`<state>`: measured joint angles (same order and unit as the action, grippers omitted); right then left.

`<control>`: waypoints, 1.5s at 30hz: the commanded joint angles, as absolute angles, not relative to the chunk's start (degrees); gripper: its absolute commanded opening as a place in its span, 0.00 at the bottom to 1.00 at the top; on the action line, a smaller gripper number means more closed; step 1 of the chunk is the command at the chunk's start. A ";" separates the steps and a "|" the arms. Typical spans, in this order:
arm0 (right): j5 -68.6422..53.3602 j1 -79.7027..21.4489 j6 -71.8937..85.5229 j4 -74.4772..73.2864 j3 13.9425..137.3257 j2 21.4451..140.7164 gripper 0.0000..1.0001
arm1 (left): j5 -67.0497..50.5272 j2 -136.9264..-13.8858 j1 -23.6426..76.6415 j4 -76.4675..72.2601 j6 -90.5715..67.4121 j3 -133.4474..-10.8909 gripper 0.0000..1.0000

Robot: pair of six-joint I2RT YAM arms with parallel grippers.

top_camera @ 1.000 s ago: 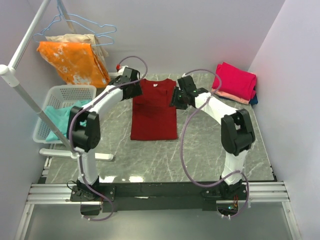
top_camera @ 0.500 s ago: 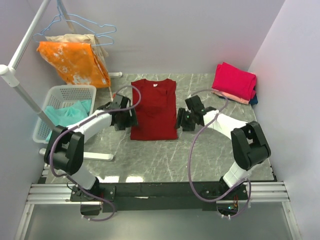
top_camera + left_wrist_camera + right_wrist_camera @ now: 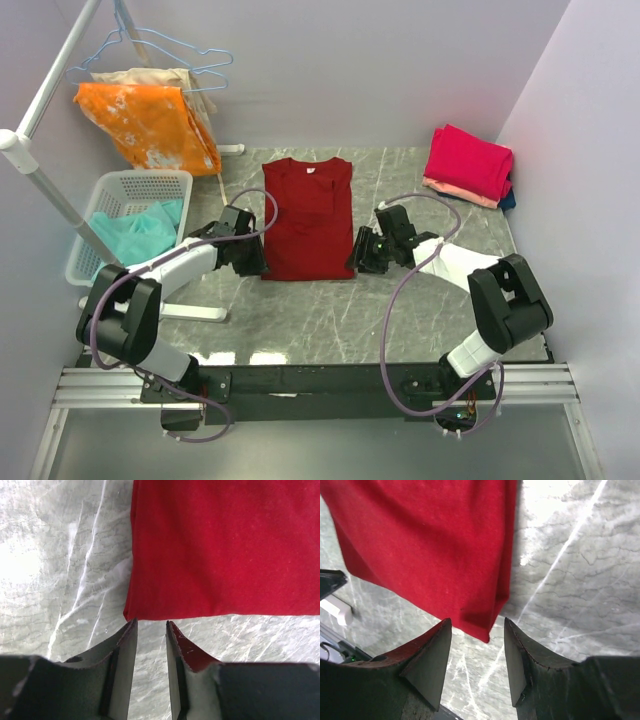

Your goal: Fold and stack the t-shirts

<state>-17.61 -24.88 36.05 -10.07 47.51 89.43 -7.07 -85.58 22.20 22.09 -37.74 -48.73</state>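
Mid-task: the dark red shirt (image 3: 308,220) lies flat mid-frame on the marble table (image 3: 330,315). Sleeves are tucked in, so it's a long rectangle. By my read the crosswise fold is not yet done. On the left claw (image 3: 151,625) the jaws are a narrow gap apart and empty, hem corner just ahead. On the right claw (image 3: 476,625) the jaws are wider, other hem corner between the tips, unpinched. The folded pile (image 3: 468,160) sits upper right, pink on top. A teal shirt (image 3: 135,235) is crumpled in the white mesh basket (image 3: 125,185) at left. Cloth is soft and matte, stone glossy.

The dark red t-shirt (image 3: 308,215) lies flat, sleeves folded in, collar at the far end; a folded pink t-shirt (image 3: 470,160) sits far right.
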 commanded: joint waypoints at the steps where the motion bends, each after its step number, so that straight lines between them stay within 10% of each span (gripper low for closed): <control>1: -18.46 -25.22 36.39 -6.42 47.90 89.30 0.53 | -7.65 -85.69 22.33 20.39 -38.23 -48.52 0.35; 38: -21.18 -26.46 36.65 -4.13 48.43 95.54 0.46 | -5.79 -92.19 22.41 18.37 -39.64 -51.77 0.34; 45: -22.67 -26.63 36.39 -3.78 48.60 96.06 0.29 | -8.96 -92.11 23.03 18.63 -39.99 -49.13 0.12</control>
<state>-20.97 -26.02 36.51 -5.89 47.57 95.18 -6.11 -92.12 22.31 19.46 -39.88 -50.04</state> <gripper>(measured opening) 0.331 0.174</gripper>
